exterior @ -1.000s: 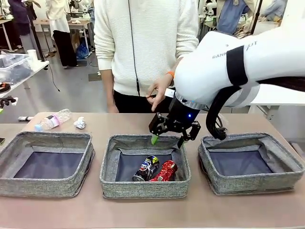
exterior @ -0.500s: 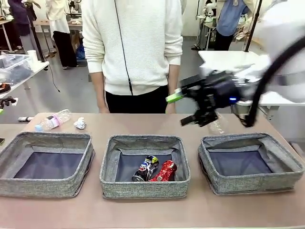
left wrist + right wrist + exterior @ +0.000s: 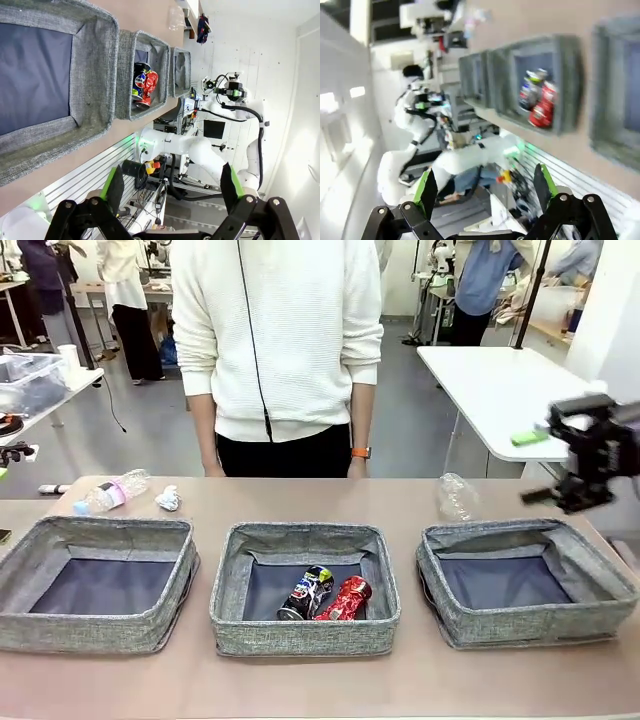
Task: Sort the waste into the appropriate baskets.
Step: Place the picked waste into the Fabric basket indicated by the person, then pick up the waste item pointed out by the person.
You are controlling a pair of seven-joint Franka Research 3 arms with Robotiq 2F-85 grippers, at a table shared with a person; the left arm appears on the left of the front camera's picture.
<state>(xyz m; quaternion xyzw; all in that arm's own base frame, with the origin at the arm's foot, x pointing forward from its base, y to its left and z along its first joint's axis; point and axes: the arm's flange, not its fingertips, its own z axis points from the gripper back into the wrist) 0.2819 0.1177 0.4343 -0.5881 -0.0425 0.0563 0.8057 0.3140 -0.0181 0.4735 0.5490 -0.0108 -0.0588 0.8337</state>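
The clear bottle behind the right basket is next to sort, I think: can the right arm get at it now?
Probably yes: the right gripper hangs open near the clear bottle, which sits on the bare table behind the right basket, with nothing between them.

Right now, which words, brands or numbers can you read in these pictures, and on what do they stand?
No text can be read.
dark printed can: coloured print, too small to read.
crushed red can: print too small.
pink label on the bottle: too small.
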